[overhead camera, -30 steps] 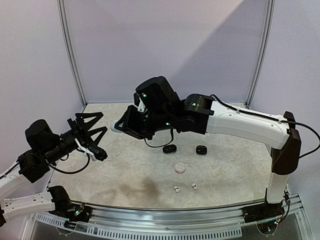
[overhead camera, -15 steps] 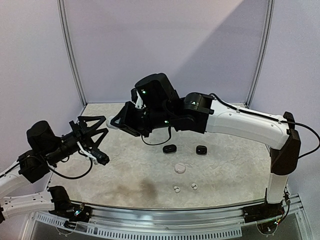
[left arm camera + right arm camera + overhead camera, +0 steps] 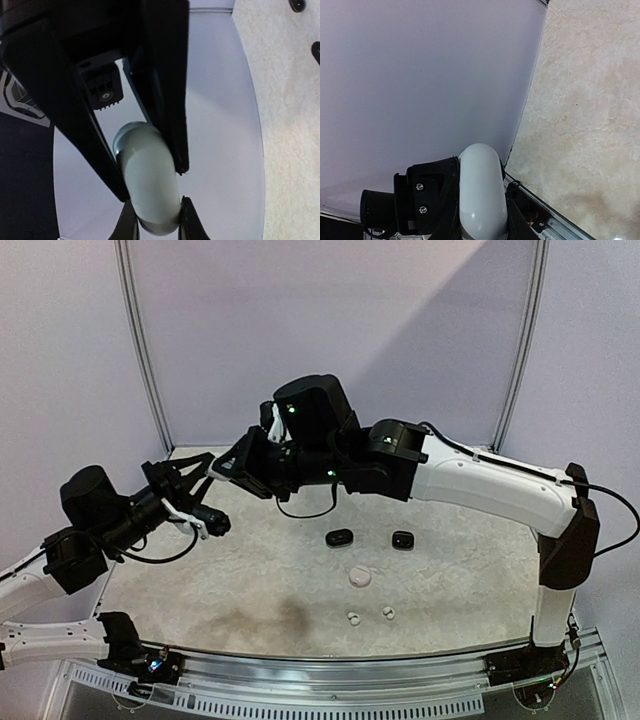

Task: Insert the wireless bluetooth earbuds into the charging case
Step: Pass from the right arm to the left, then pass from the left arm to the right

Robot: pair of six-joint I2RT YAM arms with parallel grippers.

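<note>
Two hands grip one white case [image 3: 150, 185], held in the air above the back-left part of the bench [image 3: 250, 590]. The left hand [image 3: 159, 225] is closed on one end of it (a second ago its fingers stood wide apart, lower down and well short of the case; half a second ago they were still spread, just beside it). The right hand [image 3: 481, 226] pinches the other end, its jaws partly apart with the case filling the gap, and that grip looks the same as before. In the left wrist view the right hand's long black fingers come down from above and clamp the upper part of the case, while the left fingers [image 3: 129, 225] press its lower end. From overhead the case is almost wholly hidden where the two hands meet.

Over the second the right arm has risen and swung a little to the left, carrying the case along. The left hand has come up and inward to meet it.

Down on the bench nothing has shifted. Two white buds [image 3: 352, 618] lie side by side near the front edge, apart from each other and far from the case. Behind them sits a larger round white piece [image 3: 360, 577]. Farther back are two black pieces [image 3: 339, 537] (too small to tell what they are), well apart from both hands.
</note>
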